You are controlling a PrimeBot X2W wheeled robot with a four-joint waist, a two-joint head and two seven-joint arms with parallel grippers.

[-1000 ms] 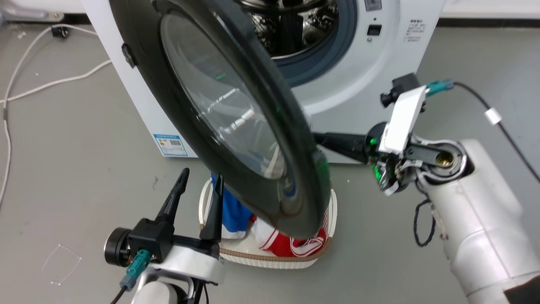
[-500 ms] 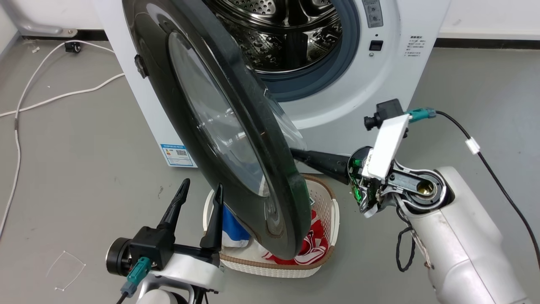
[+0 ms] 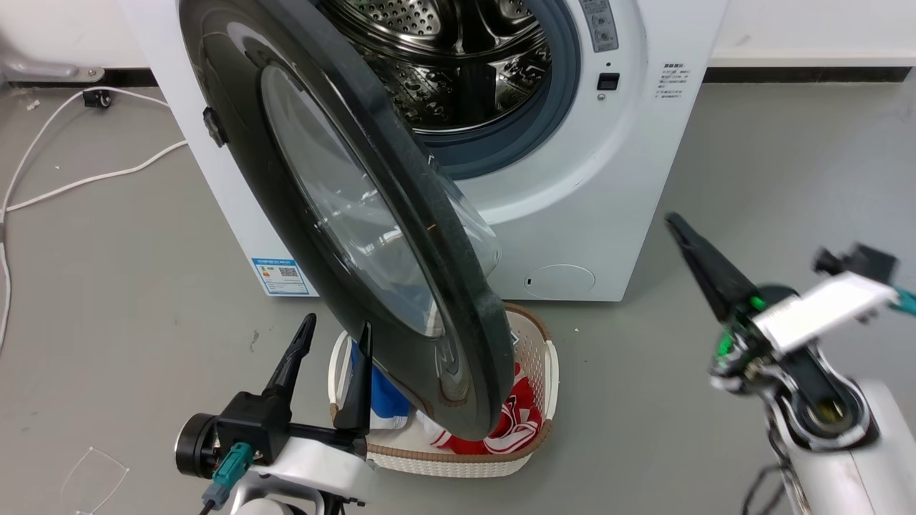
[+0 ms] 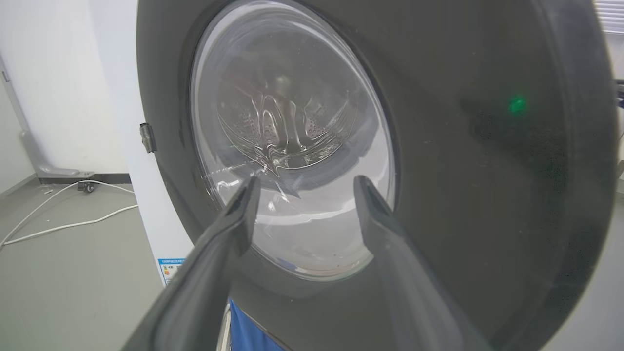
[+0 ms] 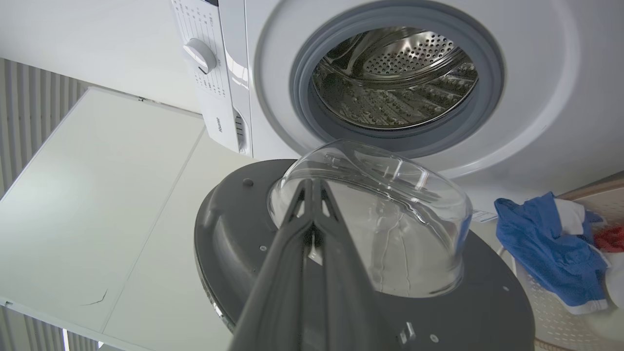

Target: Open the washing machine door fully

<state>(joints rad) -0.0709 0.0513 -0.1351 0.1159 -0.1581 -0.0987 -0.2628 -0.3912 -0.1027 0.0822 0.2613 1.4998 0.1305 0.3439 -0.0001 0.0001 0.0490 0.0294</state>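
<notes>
Two arms: left gripper point(image 3: 331, 343), 7 o'clock, fingers spread, empty, facing the washing machine door point(image 3: 343, 214); right gripper point(image 3: 678, 225), 4 o'clock, fingers pressed together, well apart from door rim.

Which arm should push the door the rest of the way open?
Probably right. The right fingers, shut, point at the inner side of the door, so they could push it wider. The left fingers, open, face its outer side, where a push would only close it.
</notes>
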